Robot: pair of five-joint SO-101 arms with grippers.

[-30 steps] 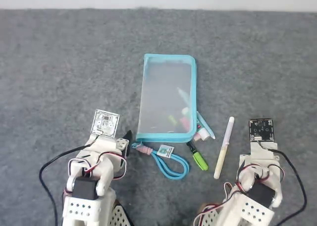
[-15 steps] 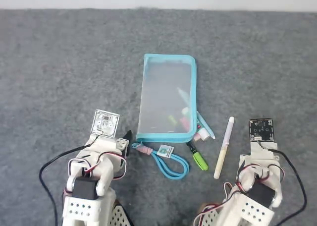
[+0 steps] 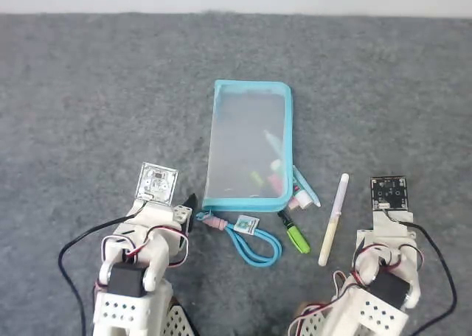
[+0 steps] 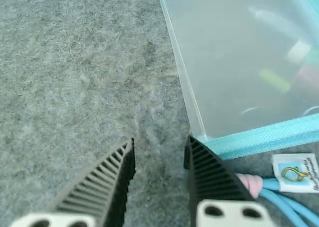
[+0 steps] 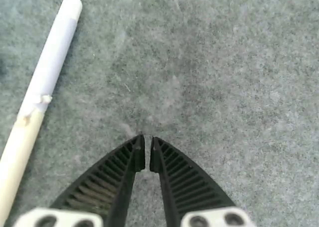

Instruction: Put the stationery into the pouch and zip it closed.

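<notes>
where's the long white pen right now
In the high view the long white pen lies loose on the grey mat, right of the green highlighter and the pouch, close beside the right gripper, which is not touching it.

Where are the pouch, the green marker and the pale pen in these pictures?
pouch (image 3: 247, 141), high view, middle of its clear panel.
green marker (image 3: 298, 237), high view, its green barrel.
pale pen (image 3: 334, 219), high view, midway along its barrel.
</notes>
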